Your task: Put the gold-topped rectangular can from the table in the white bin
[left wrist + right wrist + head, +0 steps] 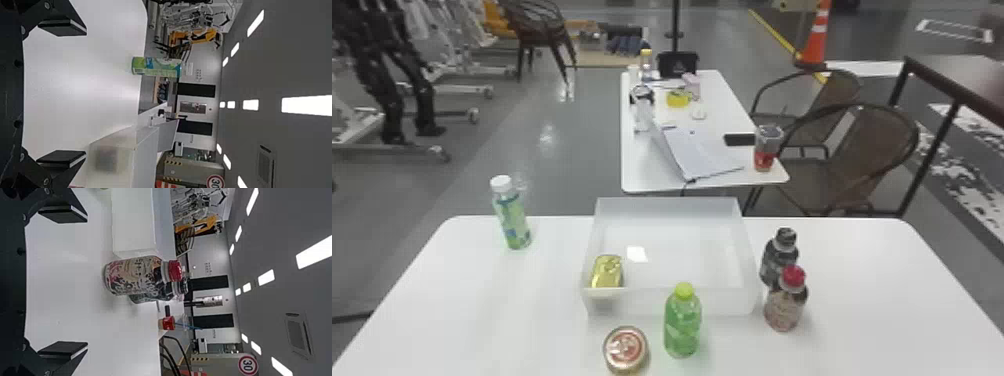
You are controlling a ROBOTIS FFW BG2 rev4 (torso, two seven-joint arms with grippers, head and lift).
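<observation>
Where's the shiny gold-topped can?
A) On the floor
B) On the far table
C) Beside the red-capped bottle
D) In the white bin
D: the gold-topped can sits inside the white bin, in its near left corner.

Bright, even indoor light falls on the white surface (857, 300). In both wrist views, the ceiling lights (306, 105) burn out to plain white against a dim gray ceiling (266, 58). A small reflection glares inside the white bin (672, 304), the polished floor (547, 165) gleams in spots, and a faint, soft-edged shadow lies beside the red-capped bottle (137, 276).
</observation>
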